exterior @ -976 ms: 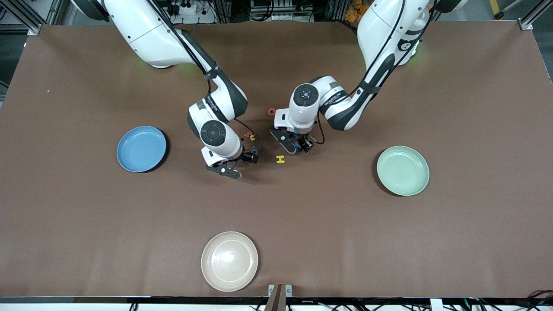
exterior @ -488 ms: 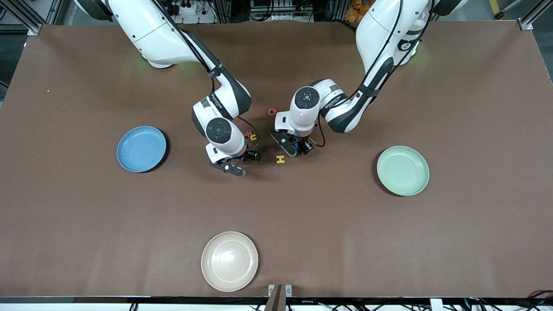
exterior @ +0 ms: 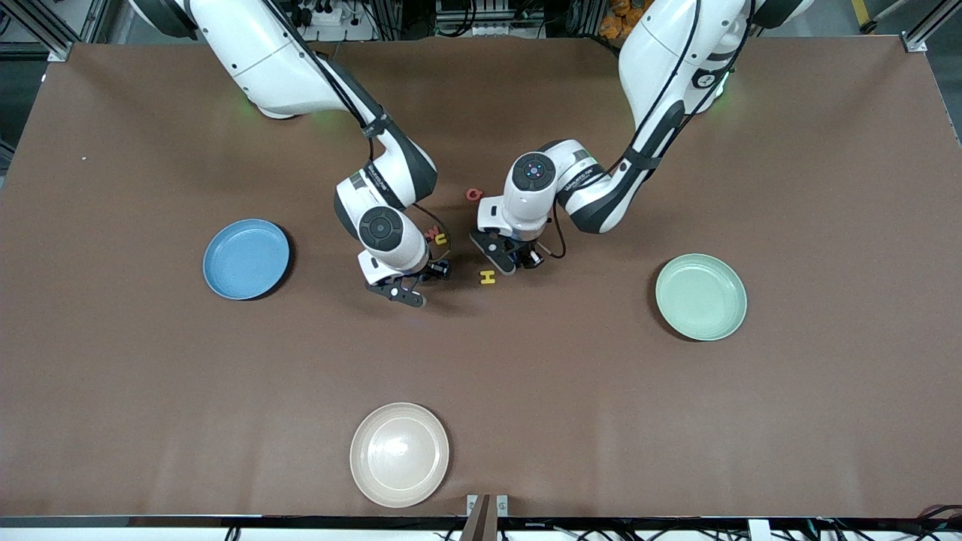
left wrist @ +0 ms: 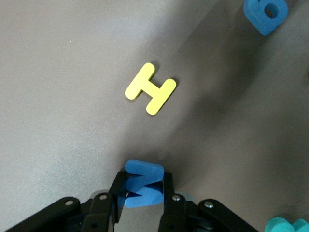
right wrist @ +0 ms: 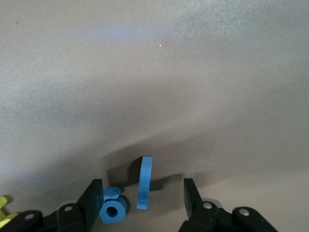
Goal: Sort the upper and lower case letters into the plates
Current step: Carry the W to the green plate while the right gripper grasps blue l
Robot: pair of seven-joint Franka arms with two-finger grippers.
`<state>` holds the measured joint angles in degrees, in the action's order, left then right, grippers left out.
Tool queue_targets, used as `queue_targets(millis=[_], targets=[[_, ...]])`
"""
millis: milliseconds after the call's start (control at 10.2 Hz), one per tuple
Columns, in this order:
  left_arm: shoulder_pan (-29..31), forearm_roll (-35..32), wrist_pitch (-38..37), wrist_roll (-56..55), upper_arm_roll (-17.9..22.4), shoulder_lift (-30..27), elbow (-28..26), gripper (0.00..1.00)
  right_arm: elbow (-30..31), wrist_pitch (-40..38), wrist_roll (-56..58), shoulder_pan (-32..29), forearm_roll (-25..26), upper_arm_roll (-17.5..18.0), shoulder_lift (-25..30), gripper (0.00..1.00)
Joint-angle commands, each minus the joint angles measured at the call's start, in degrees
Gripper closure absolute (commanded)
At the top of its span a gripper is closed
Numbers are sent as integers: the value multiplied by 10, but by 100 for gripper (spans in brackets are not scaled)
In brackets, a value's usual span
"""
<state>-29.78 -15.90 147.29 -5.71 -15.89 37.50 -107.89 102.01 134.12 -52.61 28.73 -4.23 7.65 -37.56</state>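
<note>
Nearest the front camera sits the round cream-white plate [exterior: 399, 454]. Farther up, the shallow pale mint green plate [exterior: 701, 296] lies toward my left arm's end of the table and the shallow sky blue plate [exterior: 246, 258] toward my right arm's end; neither has shifted. Between them, the flat yellow foam H [exterior: 488, 277] lies on the brown table [exterior: 150, 391] where it lay a second ago. My right gripper [right wrist: 140, 195] has slid slightly toward the middle and stands low at the table, its fingers [right wrist: 94, 198] apart on either side of a flat blue foam letter on edge [right wrist: 144, 182], not touching it, with a small blue ringed letter [right wrist: 113, 209] beside. My left gripper [left wrist: 142, 193] has narrowed since then and now pinches the flat blue foam N [left wrist: 144, 183] just beside the H. Farther still lie the yellow foam u [exterior: 442, 240], the red foam w [exterior: 431, 236] and the red foam Q [exterior: 473, 194].
</note>
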Motion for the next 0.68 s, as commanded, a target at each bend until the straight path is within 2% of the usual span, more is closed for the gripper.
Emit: queue_targets(millis=[0, 195, 586], targets=[[1, -14, -2, -4, 9, -20, -1, 100, 2, 4, -10, -3, 3, 2, 1, 27], [64, -7, -57, 3, 0, -86, -4, 100, 3, 5, -10, -3, 3, 2, 1, 29], [199, 47, -223, 4, -24, -203, -1, 100, 2, 4, -10, -4, 3, 2, 1, 39]])
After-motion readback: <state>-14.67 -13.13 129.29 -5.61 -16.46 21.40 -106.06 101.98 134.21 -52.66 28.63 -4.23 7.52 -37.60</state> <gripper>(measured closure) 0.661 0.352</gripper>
